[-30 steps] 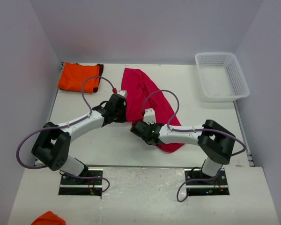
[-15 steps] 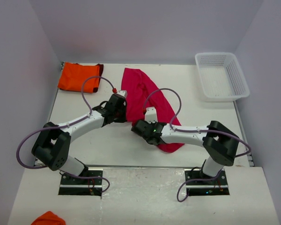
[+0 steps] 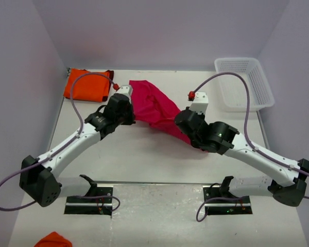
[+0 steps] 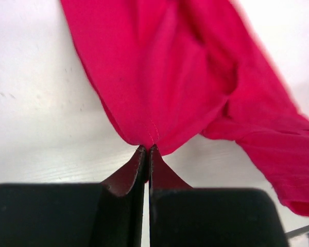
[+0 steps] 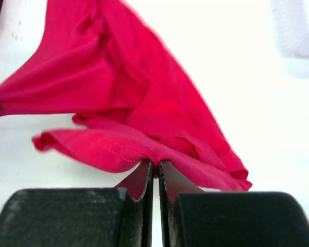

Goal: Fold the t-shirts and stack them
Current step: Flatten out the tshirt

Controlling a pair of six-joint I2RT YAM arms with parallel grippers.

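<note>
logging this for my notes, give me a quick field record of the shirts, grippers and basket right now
pink shirt: unfolded, bunched, stretched between both grippers
left gripper: shut on pink shirt, at its left edge
right gripper: shut on pink shirt, at its right side
orange shirt: folded, far left corner, apart from pink shirt
basket: far right corner
stack: not yet made

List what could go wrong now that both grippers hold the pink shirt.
1. The left gripper and right gripper each pinch only a small bit of the crimson-pink t-shirt; a pull apart may slip it free.
2. The cloth is bunched and folded between them, so it may land creased.
3. Its left end is near the orange t-shirt and could drag over it.
</note>
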